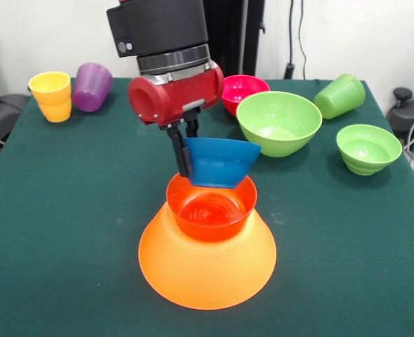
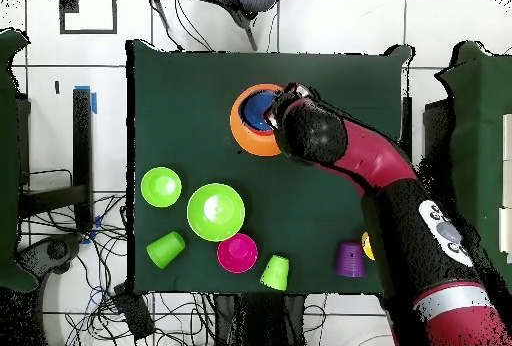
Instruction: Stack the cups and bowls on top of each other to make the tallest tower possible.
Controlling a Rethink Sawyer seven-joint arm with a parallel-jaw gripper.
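Observation:
The huge orange bowl [image 1: 207, 263] stands upside down near the table's front as a wide base. A red-orange bowl [image 1: 210, 209] sits upright on it. My gripper [image 1: 185, 150] is shut on the rim of the blue bowl [image 1: 224, 165] and holds it tilted, just above the red-orange bowl. In the overhead view the gripper [image 2: 283, 103] and the blue bowl [image 2: 257, 113] are over the orange bowl [image 2: 243, 137]. A yellow cup [image 1: 51, 95] and a purple cup [image 1: 91, 86] are at the far left.
A pink bowl [image 1: 243, 91], a large light green bowl [image 1: 278, 121], a green cup on its side [image 1: 340, 95] and a small green bowl [image 1: 368, 147] lie at the far right. A second green cup [image 2: 275, 272] shows only in the overhead view.

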